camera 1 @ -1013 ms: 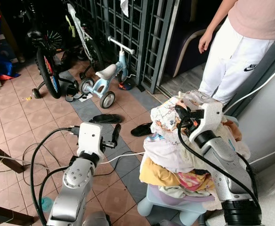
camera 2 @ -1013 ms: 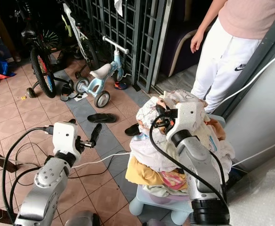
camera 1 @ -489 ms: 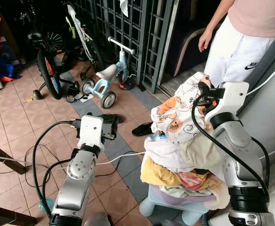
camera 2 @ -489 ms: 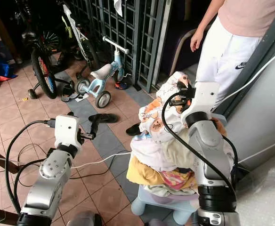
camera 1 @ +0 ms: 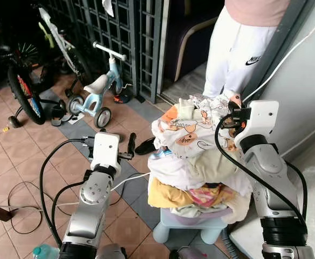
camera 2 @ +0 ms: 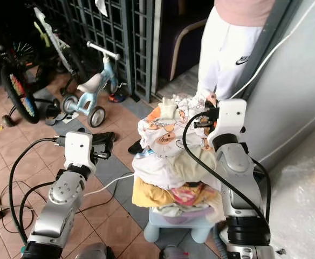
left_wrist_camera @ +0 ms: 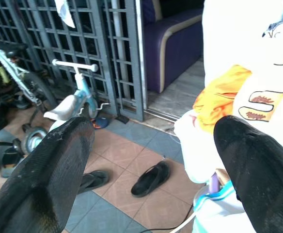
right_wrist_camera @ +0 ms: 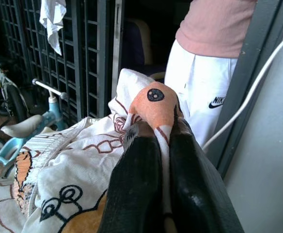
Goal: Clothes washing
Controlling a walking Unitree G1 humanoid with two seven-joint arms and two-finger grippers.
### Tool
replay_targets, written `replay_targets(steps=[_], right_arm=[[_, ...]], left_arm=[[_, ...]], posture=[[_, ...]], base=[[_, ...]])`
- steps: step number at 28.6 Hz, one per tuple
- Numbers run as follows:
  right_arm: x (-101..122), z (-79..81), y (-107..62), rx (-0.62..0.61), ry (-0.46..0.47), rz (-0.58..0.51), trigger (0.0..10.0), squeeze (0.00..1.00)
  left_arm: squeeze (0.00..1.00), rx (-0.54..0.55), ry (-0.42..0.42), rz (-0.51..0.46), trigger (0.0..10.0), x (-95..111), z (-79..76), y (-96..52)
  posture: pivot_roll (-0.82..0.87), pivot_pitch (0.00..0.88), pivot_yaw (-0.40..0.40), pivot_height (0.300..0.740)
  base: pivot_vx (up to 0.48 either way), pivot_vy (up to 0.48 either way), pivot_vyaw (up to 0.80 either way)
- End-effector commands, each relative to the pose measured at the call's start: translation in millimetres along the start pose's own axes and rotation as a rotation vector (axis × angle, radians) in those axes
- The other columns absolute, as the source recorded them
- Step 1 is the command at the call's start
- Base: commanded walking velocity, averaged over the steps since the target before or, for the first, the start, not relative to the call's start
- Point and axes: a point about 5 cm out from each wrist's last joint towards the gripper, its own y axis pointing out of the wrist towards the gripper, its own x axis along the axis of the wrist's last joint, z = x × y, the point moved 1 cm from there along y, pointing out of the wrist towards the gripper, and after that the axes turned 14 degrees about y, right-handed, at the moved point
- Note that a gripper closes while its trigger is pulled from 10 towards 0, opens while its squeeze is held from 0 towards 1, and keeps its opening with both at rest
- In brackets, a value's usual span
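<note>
A heap of clothes [camera 1: 195, 172] overflows a lilac tub on a pale blue stool on the tiled floor. On top lies a white garment with orange cartoon prints [camera 1: 187, 132]. My right gripper [camera 1: 233, 110] is shut on a fold of that garment [right_wrist_camera: 153, 104] at the heap's far right, the cloth pinched between both black fingers [right_wrist_camera: 136, 189]. My left gripper [camera 1: 129, 148] hangs open to the left of the heap, above the floor, nothing between its fingers [left_wrist_camera: 54, 165].
A person in white trousers [camera 1: 235, 51] stands just behind the tub. A grey wall [camera 1: 303, 81] is to the right. A blue balance bike [camera 1: 101, 89], a bicycle [camera 1: 22, 86], a metal grille [camera 1: 120, 32], slippers [left_wrist_camera: 151, 177] and cables [camera 1: 22, 189] occupy the floor to the left.
The camera has shifted. My right gripper, holding the printed garment, has moved sideways at about the same height and the garment has spread over the top of the heap. The left gripper has stayed open.
</note>
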Motion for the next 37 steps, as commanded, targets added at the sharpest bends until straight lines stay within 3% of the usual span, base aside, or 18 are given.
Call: replay_targets(steps=[1, 29, 37], right_arm=[[0.4, -1.0, 0.6, -0.002, -0.010, -0.006, 10.0, 0.00], [-7.4, 3.7, 2.0, 0.022, -0.016, 0.018, 10.0, 0.00], [-7.8, 4.3, 2.1, 0.028, -0.018, 0.017, 10.0, 0.00]], left_arm=[[0.00, 0.010, 0.011, -0.005, 10.0, 1.5, 1.1, 0.8], [0.00, 0.011, 0.012, 0.010, 10.0, -1.6, 0.5, -4.1], [0.00, 0.009, 0.000, 0.006, 10.0, -1.2, -0.1, -4.9]], posture=[[0.00, 0.000, -0.008, 0.740], [0.01, 0.000, -0.009, 0.740], [0.01, 0.000, -0.010, 0.740]], base=[[0.000, 0.000, -0.61], [-0.028, -0.226, -0.02], [-0.094, -0.111, -0.79]])
